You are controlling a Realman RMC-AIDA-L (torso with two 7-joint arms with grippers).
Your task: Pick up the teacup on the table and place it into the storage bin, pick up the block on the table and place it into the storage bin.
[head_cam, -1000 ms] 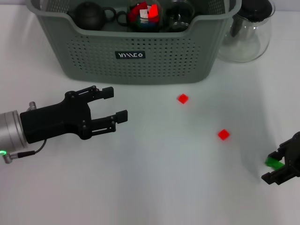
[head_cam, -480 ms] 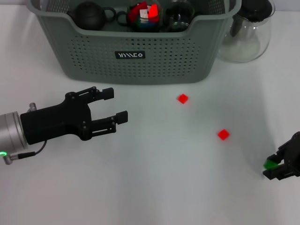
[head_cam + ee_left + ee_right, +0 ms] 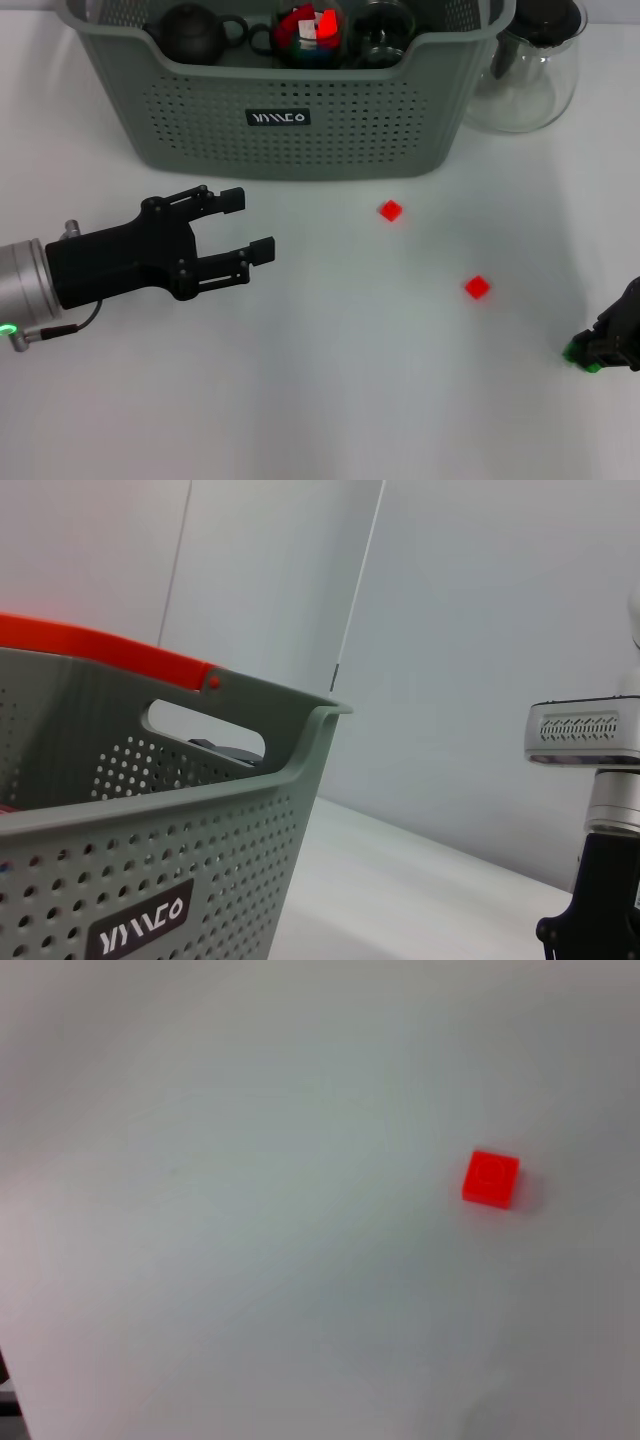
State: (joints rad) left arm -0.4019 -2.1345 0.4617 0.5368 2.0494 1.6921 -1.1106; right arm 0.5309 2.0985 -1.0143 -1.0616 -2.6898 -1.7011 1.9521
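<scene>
Right gripper (image 3: 608, 345) at table's (image 3: 330, 390) near right edge, low on surface, clamped on green block (image 3: 577, 352). Left gripper (image 3: 245, 228) hovers over table at left, fingers spread, empty. Two red blocks, one near right (image 3: 477, 287), one farther (image 3: 390, 210), lie apart mid-table. Storage bin (image 3: 290, 120) at far side holds dark teapot (image 3: 195, 32) and red items; glass jug (image 3: 530, 75) just beside bin's right end.

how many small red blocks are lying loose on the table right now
2. One red block lies just in front of the storage bin; the other red block lies nearer the right gripper. A green block sits at that gripper. More red pieces sit inside the bin.
</scene>
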